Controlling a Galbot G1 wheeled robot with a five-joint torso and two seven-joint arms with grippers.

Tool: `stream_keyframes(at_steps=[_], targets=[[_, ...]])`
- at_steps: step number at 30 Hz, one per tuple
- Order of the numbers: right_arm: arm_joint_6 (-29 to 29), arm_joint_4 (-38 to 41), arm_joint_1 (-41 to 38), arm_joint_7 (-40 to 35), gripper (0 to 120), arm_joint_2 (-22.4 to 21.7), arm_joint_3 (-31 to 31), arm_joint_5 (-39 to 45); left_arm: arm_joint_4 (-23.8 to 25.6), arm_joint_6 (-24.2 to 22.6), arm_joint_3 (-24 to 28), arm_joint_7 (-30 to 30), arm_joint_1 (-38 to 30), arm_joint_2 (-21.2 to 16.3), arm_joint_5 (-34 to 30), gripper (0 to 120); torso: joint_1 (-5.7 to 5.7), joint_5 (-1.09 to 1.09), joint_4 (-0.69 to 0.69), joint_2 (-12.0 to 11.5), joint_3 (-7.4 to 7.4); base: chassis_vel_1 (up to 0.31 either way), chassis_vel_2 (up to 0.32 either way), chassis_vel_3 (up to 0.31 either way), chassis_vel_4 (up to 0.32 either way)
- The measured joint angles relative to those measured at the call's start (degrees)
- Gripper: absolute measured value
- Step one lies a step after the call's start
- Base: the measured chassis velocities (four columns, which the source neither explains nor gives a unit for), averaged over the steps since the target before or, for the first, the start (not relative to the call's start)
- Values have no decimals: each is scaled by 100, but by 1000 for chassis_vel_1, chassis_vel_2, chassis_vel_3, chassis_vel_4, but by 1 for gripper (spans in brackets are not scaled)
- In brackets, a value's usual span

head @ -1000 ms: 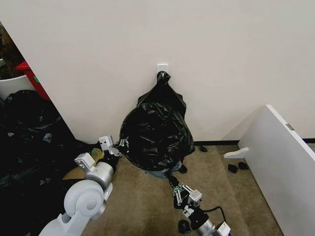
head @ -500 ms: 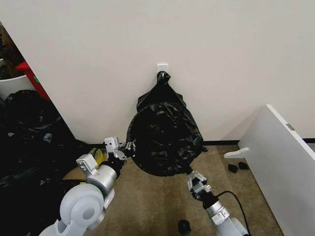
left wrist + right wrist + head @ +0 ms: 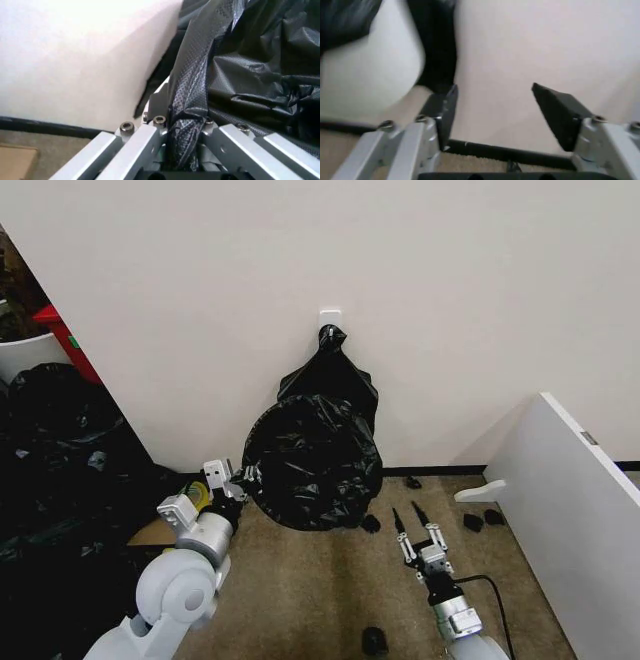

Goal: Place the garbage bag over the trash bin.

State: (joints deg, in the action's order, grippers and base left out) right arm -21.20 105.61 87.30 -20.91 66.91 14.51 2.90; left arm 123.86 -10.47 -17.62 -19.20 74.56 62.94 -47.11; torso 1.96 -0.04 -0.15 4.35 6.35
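The black garbage bag (image 3: 312, 464) bulges in a round mass against the wall at the middle of the head view. It covers the trash bin, which is hidden. My left gripper (image 3: 236, 478) is at the bag's left edge, shut on a stretched strip of the plastic. In the left wrist view that greyish strip of the garbage bag (image 3: 192, 86) runs between the fingers of the left gripper (image 3: 184, 114). My right gripper (image 3: 407, 514) hovers over the carpet to the right of the bag, open and apart from it. The right wrist view shows the right gripper (image 3: 495, 95) with nothing between its fingers.
A second black bag bundle (image 3: 330, 358) hangs from a white hook (image 3: 330, 313) above. A big heap of black plastic (image 3: 60, 450) fills the left side. A white panel (image 3: 585, 510) leans at the right. Small dark bits (image 3: 371, 523) lie on the carpet.
My right gripper has let go of the bag's lower right edge, opened and moved off to the right. The bag has slackened back to the left. My left gripper stays shut on it.
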Motion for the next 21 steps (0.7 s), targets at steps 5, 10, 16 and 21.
stream_keyframes(at_steps=[5, 10, 16, 21], targets=[[194, 1176, 224, 300, 77, -29, -239, 965, -223, 310, 103, 97, 85, -13, 602, 1, 0, -1, 2, 0, 0, 0, 0, 0, 0], [226, 2077, 486, 1087, 93, -103, -621, 1520, -355, 712, 205, 252, 143, 8, 1162, 1, 0, -2, 0, 0, 0, 0, 0, 0, 0], [567, 2484, 561, 1215, 87, -138, -934, 1625, -432, 1035, 255, 499, 164, 25, 1477, 1, 0, 0, 0, 0, -1, 0, 0, 0, 0], [1367, 2719, 380, 921, 65, -221, -1396, 1813, -603, 1441, 352, 927, 166, 86, 1811, 1, 0, 0, 0, 0, -1, 0, 0, 0, 0]])
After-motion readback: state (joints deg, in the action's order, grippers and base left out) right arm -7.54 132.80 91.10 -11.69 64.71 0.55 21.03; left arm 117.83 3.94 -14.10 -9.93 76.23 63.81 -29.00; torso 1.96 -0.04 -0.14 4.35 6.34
